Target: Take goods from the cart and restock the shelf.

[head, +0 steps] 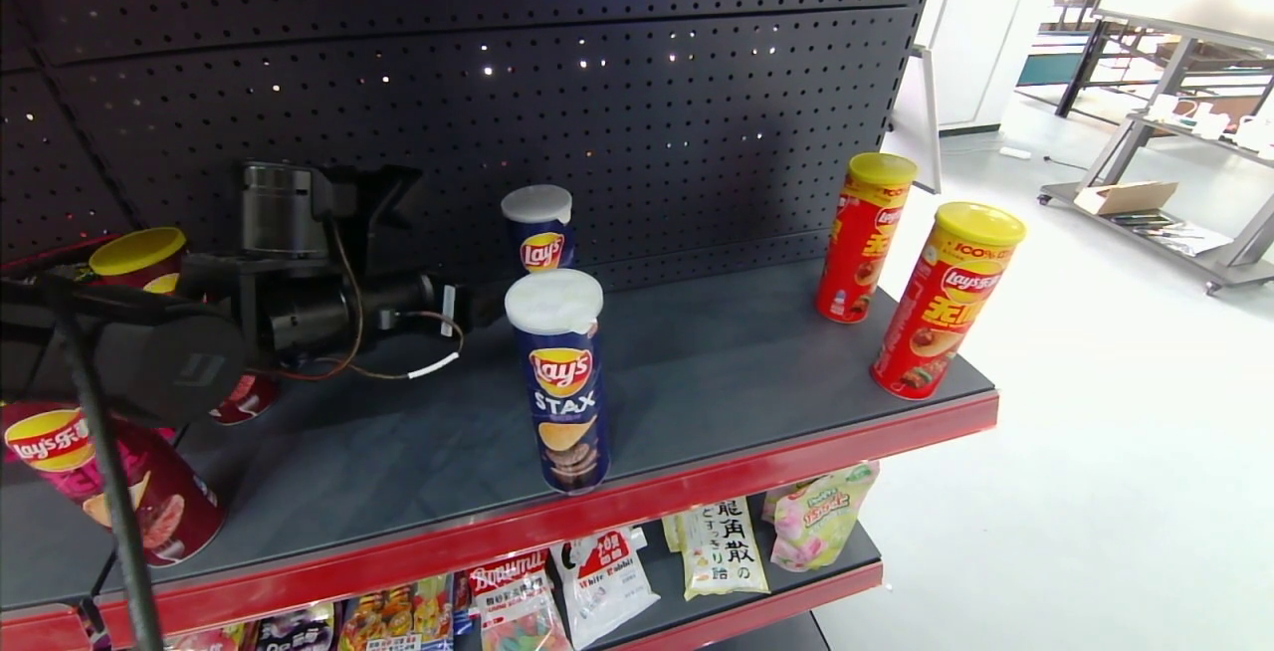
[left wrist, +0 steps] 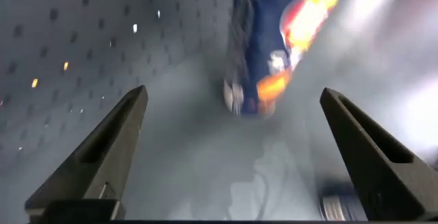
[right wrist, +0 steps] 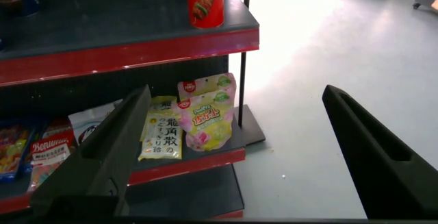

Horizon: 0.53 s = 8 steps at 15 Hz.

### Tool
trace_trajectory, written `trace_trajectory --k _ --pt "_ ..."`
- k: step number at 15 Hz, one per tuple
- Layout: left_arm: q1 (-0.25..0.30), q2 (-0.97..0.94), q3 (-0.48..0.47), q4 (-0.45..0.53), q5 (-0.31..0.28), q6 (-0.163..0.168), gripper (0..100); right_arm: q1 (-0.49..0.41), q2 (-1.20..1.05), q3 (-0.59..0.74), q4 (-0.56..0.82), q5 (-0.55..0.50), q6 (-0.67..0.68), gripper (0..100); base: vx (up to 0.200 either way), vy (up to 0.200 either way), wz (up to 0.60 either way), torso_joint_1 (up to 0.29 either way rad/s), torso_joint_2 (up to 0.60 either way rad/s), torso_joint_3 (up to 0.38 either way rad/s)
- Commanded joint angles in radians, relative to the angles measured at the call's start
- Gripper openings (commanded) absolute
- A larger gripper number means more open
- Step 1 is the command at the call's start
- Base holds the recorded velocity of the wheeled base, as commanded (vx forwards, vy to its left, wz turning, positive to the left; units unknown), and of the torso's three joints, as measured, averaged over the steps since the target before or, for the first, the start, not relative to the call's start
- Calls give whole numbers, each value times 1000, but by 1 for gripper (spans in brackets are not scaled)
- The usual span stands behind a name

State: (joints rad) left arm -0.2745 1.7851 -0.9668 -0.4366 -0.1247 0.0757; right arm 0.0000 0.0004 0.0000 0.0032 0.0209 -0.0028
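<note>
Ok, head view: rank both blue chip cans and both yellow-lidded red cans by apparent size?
1. Front blue can and front red can: too alike to split.
2. Rear red can.
3. Rear blue can, partly hidden; nearness skews all.

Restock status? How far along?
Done: front blue can, rear blue can and two red cans stand on the shelf. In hand: nothing; left end effector open near the rear blue can, right end effector open. Left: remaining stock can't be judged.
</note>
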Motion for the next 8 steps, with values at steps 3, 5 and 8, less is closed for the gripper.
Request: trace_trajectory --k 3,5,8 --pt "4 -431 172 288 -4 19 100 0 0 0 0 1 0 100 0 0 0 0 0 0" --pt "4 -702 247 440 -4 21 100 0 0 0 0 1 -2 100 0 0 0 0 0 0" --pt "-3 -1055 365 592 -9 36 100 0 0 0 0 1 0 100 0 0 0 0 0 0"
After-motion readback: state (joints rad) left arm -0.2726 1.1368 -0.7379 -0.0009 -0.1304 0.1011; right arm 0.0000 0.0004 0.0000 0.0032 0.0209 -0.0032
